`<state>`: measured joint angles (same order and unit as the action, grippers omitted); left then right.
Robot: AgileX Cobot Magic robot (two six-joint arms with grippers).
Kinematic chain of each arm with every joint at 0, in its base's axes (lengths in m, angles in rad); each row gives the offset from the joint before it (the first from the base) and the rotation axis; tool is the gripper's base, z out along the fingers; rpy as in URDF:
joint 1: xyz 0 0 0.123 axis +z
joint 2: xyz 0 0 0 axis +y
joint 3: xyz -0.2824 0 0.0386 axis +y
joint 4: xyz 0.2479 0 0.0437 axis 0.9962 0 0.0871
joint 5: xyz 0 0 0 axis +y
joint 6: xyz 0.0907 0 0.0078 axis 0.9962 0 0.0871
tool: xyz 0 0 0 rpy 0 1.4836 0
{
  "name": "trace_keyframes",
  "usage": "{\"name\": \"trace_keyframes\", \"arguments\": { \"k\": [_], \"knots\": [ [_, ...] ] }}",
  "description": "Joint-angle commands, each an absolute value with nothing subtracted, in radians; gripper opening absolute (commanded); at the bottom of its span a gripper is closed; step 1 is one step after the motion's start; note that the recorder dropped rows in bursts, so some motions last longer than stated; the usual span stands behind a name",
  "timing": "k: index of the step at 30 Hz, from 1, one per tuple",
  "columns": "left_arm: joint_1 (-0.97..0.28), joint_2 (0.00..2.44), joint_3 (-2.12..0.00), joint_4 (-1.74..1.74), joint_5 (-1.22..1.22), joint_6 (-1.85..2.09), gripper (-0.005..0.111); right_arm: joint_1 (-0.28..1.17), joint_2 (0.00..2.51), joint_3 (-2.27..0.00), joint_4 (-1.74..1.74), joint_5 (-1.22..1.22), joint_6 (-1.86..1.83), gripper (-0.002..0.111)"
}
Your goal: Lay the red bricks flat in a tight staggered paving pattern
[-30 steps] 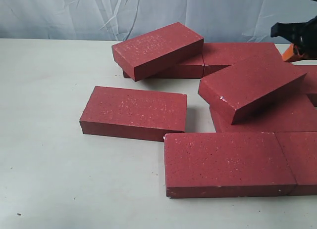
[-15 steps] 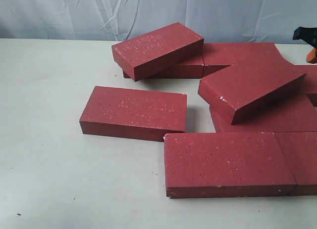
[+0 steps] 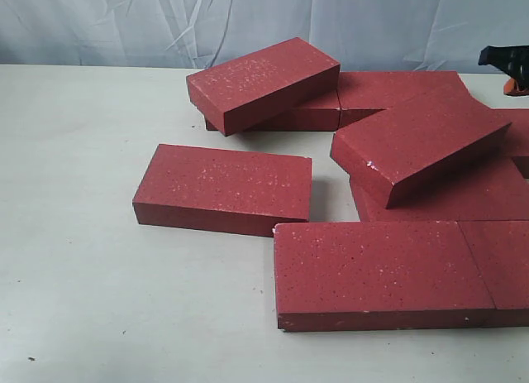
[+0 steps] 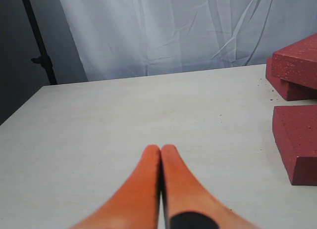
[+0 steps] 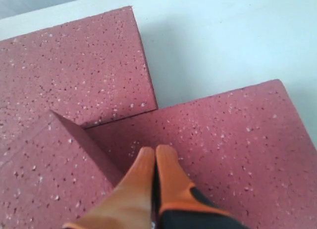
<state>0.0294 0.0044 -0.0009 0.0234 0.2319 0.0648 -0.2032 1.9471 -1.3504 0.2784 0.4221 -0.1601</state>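
Note:
Several dark red speckled bricks lie in a loose heap on the pale table. One brick lies flat and alone at the left. Two bricks lie flat end to end at the front. A tilted brick leans on a flat one at the back. Another tilted brick rests on those at the right. My right gripper is shut and empty, hovering over a flat brick beside the tilted brick. My left gripper is shut and empty over bare table, with bricks off to one side.
A creased white curtain hangs behind the table. A dark stand pole shows beyond the table's edge in the left wrist view. Bare tabletop stretches to the left and front of the bricks.
My right gripper has pulled back toward the right edge of the exterior view, so only its tip still shows. The bricks have not moved.

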Motion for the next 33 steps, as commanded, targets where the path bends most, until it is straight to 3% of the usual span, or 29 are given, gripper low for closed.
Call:
{"name": "trace_keyframes", "arguments": {
  "k": [1, 18, 33],
  "knots": [
    [0.028, 0.0, 0.0, 0.023, 0.225, 0.06, 0.0, -0.208, 2.02, -1.437, 0.289, 0.522, -0.163, -0.001],
    [0.028, 0.0, 0.0, 0.023, 0.221, 0.06, 0.0, -0.183, 2.05, -1.482, 0.478, 0.864, -0.375, -0.001],
    [0.028, 0.0, 0.0, 0.023, 0.221, 0.06, 0.0, 0.074, 1.981, -1.482, 0.501, 0.951, -0.312, -0.001]
  ]
}}
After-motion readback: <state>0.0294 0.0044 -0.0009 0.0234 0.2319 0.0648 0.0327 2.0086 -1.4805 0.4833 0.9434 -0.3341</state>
